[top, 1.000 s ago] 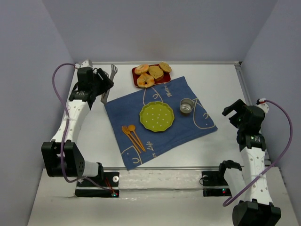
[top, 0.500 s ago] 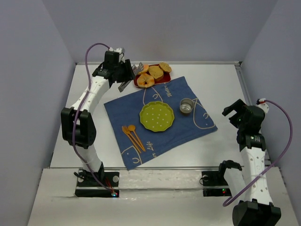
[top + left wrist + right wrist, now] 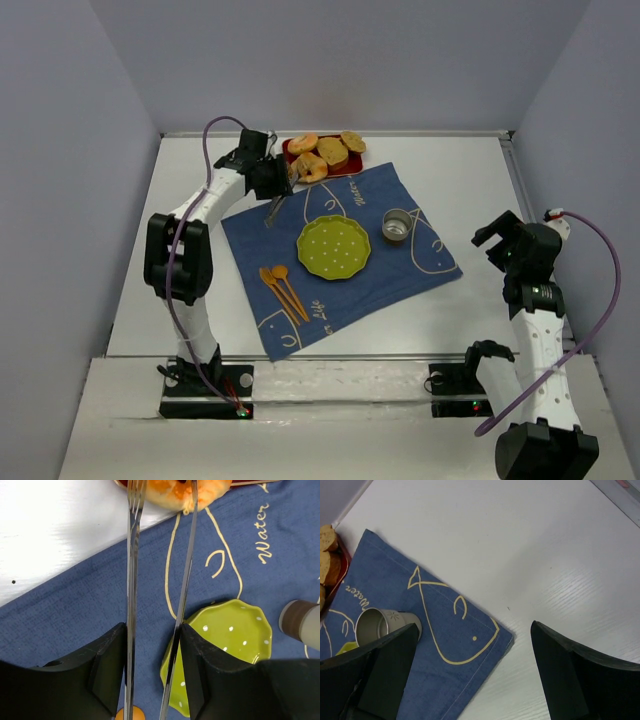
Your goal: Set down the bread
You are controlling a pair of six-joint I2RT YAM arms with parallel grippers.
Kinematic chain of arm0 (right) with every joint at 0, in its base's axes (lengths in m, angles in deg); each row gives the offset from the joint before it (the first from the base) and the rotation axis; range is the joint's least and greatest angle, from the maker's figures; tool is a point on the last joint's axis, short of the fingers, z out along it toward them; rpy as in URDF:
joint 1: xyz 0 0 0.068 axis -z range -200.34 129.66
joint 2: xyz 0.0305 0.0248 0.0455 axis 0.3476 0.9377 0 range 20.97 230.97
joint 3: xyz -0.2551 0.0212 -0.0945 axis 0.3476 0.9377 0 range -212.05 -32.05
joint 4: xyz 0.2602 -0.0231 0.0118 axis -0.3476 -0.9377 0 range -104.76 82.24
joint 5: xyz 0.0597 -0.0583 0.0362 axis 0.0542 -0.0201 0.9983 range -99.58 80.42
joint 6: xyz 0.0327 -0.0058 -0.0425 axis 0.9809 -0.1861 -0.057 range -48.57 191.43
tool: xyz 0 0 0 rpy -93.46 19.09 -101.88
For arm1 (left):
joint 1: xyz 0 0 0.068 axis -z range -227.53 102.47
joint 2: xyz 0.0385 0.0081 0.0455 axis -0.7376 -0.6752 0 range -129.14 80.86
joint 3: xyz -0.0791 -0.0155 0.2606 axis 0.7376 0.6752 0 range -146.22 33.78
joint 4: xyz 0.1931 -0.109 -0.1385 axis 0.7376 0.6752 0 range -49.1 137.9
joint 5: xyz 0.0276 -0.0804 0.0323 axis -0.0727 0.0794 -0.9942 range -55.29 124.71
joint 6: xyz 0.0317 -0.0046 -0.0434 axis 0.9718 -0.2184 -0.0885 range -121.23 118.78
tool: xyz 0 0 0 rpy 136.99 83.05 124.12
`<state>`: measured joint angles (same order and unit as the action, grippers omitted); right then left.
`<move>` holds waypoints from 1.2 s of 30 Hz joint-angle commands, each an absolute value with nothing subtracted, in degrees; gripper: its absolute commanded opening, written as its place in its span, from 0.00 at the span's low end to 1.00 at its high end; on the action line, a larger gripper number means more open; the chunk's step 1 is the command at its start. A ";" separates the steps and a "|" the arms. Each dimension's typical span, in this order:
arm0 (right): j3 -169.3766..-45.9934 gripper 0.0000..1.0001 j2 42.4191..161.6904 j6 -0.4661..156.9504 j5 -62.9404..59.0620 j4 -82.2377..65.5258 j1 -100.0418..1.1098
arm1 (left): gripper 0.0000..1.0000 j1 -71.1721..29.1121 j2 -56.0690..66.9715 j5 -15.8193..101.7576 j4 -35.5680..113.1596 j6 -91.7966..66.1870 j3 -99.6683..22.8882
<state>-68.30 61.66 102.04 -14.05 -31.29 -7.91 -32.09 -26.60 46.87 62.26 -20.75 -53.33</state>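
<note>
Clamping metal tongs between its fingers, the left gripper is held over the blue cloth's far-left edge. Tong arms are kept apart; tips are brought to the nearest bread slice, contact can't be told. Bread is kept on the red tray just beyond the cloth. A green plate is set mid-cloth. The right gripper is held w/ fingers wide apart, off the cloth's right corner.

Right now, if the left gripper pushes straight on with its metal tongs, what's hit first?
The nearest round orange-glazed bread piece on the red tray; the tips of the metal tongs seem to flank it, height unclear.
</note>
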 commanded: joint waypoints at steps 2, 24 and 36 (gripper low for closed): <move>-68.35 1.00 60.53 100.78 -14.41 -29.21 -7.86 | 0.55 -31.88 -26.11 43.59 63.84 -20.12 -55.25; -68.26 1.00 59.82 100.96 -14.76 -29.29 -7.86 | 0.59 -31.45 -31.73 46.75 65.59 -18.98 -62.55; -68.17 1.00 59.56 100.96 -15.03 -29.29 -7.86 | 0.41 -31.45 -32.44 47.62 65.60 -19.15 -63.25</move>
